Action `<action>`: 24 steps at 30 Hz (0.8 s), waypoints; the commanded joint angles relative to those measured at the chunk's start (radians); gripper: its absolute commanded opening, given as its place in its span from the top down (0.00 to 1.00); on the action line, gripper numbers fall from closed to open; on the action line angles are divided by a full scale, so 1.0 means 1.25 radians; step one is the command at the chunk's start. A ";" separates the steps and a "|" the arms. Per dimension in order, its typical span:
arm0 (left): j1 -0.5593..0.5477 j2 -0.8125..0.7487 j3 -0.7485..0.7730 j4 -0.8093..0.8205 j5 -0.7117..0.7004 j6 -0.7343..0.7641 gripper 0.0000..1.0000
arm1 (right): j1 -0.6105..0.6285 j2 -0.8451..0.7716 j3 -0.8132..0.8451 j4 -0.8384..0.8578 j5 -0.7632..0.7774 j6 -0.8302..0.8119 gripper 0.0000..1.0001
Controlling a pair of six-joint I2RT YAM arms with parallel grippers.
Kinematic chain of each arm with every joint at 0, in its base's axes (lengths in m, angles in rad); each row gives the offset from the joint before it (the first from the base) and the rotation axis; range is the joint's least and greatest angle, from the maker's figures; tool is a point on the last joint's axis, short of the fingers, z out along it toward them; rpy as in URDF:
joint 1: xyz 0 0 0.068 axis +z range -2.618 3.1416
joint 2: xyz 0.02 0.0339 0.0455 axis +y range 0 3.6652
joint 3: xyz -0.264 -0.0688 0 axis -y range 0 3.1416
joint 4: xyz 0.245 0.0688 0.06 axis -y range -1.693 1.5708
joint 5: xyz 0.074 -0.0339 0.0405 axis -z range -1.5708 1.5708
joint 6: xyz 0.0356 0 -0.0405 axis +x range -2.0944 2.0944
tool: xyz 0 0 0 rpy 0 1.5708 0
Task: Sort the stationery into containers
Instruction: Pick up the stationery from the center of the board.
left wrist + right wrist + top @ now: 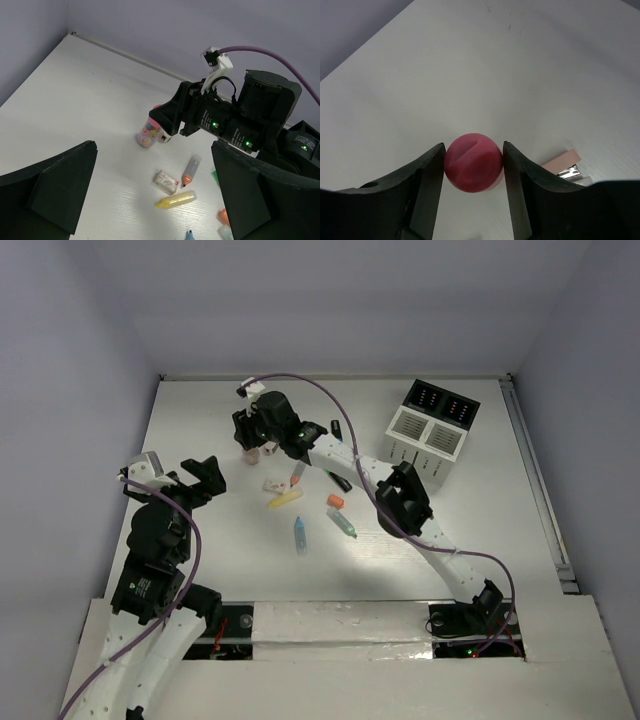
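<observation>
Open worktop [200,420] lies left of and beyond the bottle [147,136], which stands far-left of centre near the pens [285,499]. The right end effector [473,160] is part open around its pink cap; the left end effector [200,480] hangs open, apart. The boxes [425,435] sit far right.

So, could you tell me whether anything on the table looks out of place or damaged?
Nothing stands out. The yellow pen and blue pen lie loose mid-table, unsorted rather than spilled. The containers stand upright at the far right, and the right gripper is part open around the cap of the pink-capped bottle.
</observation>
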 commanded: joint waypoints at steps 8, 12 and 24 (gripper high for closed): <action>0.006 -0.002 0.009 0.046 0.015 0.008 0.01 | 0.003 0.010 0.009 0.068 -0.003 0.003 0.27; -0.002 -0.002 0.008 0.047 0.018 0.009 0.01 | 0.003 0.017 0.014 0.068 0.008 0.006 0.33; -0.002 -0.004 0.008 0.048 0.021 0.009 0.01 | 0.003 0.044 0.030 0.073 0.011 0.004 0.31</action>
